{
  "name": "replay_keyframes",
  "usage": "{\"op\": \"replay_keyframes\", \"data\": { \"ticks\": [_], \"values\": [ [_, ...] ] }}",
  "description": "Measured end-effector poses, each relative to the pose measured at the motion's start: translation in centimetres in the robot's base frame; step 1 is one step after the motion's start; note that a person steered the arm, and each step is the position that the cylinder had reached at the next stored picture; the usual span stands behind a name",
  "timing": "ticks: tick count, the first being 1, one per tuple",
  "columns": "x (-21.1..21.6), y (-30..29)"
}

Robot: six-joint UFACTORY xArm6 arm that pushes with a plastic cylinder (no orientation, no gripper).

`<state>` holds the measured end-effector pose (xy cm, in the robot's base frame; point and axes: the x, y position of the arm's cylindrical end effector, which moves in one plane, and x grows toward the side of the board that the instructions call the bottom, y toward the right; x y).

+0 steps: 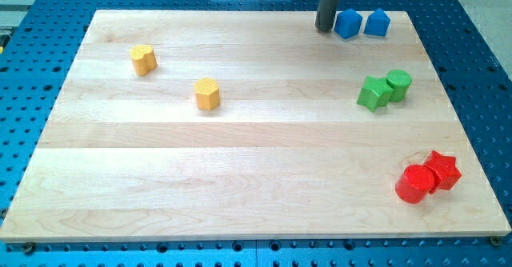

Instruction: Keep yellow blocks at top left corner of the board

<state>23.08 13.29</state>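
Two yellow blocks lie on the wooden board (240, 163). A yellow heart-shaped block (143, 59) sits in the upper left area. A yellow hexagonal block (207, 93) sits to its lower right, toward the middle. My tip (324, 28) is at the view's top, right of centre, just left of a blue block (346, 23) and far from both yellow blocks.
A second blue block (377, 22) sits just right of the first at the top right. A green star block (373, 93) and a green cylinder (398, 85) touch at mid right. A red cylinder (414, 184) and a red star (442, 170) touch at the bottom right.
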Motion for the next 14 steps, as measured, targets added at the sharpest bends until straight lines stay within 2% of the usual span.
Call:
{"op": "replay_keyframes", "data": {
  "ticks": [2, 3, 5, 7, 8, 9, 10, 11, 12, 13, 14],
  "values": [
    [0.0, -1.4],
    [1.8, -2.2],
    [15.7, -10.4],
    [21.6, -17.8],
    [16.6, -21.8],
    [14.7, -23.2],
    [14.0, -19.0],
    [11.5, -19.0],
    [9.4, -21.3],
    [9.4, -25.9],
    [11.7, -26.1]
  ]
}}
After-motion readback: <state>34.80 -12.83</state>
